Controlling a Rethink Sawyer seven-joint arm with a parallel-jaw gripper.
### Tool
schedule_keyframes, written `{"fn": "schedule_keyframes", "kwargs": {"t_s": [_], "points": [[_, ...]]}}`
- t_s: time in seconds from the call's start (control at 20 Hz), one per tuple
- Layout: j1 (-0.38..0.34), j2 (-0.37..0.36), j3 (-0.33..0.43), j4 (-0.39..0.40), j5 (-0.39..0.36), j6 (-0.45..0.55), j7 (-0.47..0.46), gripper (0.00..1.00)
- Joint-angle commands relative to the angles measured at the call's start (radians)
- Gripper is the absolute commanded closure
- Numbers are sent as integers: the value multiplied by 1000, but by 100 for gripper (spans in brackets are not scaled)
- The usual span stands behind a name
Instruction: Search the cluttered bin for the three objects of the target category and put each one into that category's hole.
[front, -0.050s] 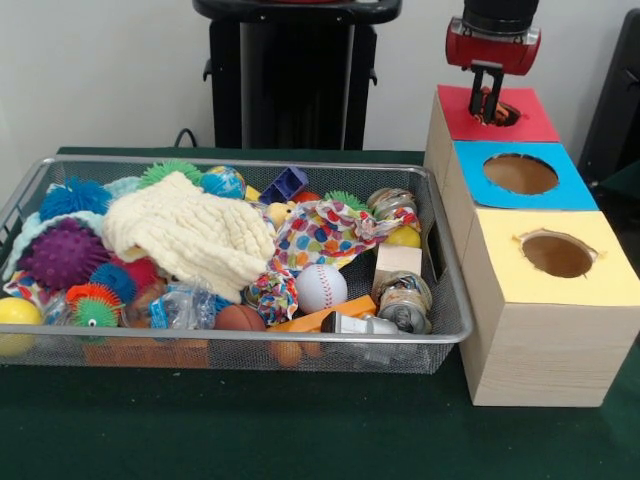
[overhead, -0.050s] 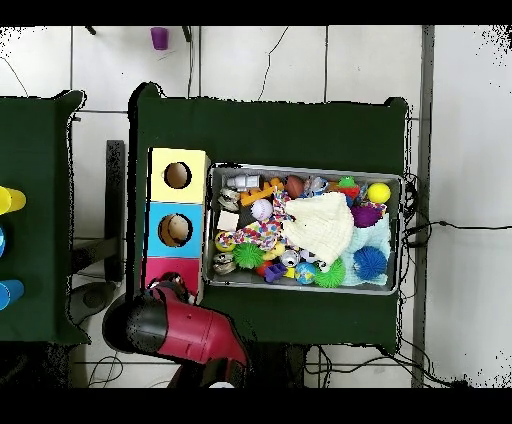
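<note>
A: Is the light even?
B: Yes, soft and bright; the wooden boxes (front, -0.050s: 530, 330) cast a faint shadow on the desk (front, -0.050s: 230, 430).
A: Any glare?
B: The floor (overhead, -0.050s: 250, 60) looks washed out.

Front view faces the bin (front, -0.050s: 240, 345) closely; overhead looks straight down, farther.
</note>
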Motion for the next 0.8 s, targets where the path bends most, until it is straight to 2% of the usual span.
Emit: {"fn": "schedule_keyframes", "kwargs": {"t_s": [0.05,0.5,0.55,0.8], "points": [[-58,-19,7,24,-30,-14,152,100],[-69,-25,22,33,-31,-24,150,100],[-77,-28,34,42,-34,-50,149,0],[-80,-26,39,51,-23,-67,172,0]]}}
